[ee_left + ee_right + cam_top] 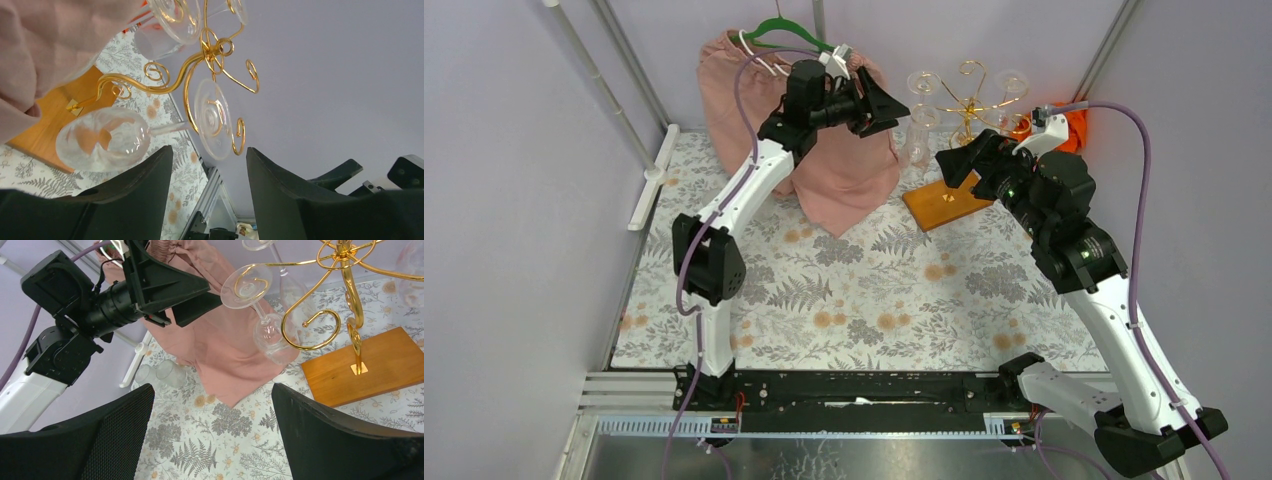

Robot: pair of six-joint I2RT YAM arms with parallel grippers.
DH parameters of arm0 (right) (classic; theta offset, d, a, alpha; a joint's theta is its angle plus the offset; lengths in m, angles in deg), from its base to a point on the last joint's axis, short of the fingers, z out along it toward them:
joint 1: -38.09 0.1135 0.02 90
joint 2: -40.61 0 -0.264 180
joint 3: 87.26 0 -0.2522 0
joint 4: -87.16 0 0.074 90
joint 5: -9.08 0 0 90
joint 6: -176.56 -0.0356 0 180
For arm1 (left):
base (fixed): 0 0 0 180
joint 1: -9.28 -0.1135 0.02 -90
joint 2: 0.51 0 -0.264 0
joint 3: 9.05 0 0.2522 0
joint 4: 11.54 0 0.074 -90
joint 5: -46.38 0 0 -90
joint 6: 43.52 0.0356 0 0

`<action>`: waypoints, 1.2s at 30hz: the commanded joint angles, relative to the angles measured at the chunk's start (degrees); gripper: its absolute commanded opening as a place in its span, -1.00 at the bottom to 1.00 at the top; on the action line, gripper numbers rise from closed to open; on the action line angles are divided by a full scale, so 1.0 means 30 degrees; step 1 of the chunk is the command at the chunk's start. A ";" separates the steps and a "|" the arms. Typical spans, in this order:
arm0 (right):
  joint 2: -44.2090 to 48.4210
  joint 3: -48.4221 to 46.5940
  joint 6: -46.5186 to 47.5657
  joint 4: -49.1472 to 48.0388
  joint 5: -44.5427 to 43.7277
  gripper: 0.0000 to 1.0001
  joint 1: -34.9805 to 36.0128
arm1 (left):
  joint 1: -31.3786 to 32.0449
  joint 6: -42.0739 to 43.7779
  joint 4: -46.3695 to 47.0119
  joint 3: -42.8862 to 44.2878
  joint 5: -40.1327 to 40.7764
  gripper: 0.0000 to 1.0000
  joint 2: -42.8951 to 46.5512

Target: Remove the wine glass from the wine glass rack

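The wine glass rack [971, 98] is a gold wire stand on an orange-brown wooden base [946, 203] at the back right. A clear wine glass [918, 130] hangs upside down from its left arm, and another [1012, 85] hangs on the right. My left gripper [890, 103] is open and empty, just left of the left glass. In the left wrist view the glass's bowl [102, 140] and foot [212, 120] lie just beyond the open gripper [207, 150]. My right gripper [959, 160] is open and empty in front of the rack [345, 300]. The left glass [270, 335] shows in the right wrist view.
A pink cloth [844, 170] hangs from a green hanger [789, 35] behind the left arm. An orange object [1074, 125] sits to the right of the rack. Two small clear glasses [165, 374] lie on the floral table cover at the left. A white rail [649, 180] runs along the left edge.
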 commanded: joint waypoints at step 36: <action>-0.0280 -0.0020 -0.0119 -0.1179 0.0208 0.74 0.0061 | 0.0726 -0.0442 0.0242 0.2205 -0.0439 -0.20 -0.1173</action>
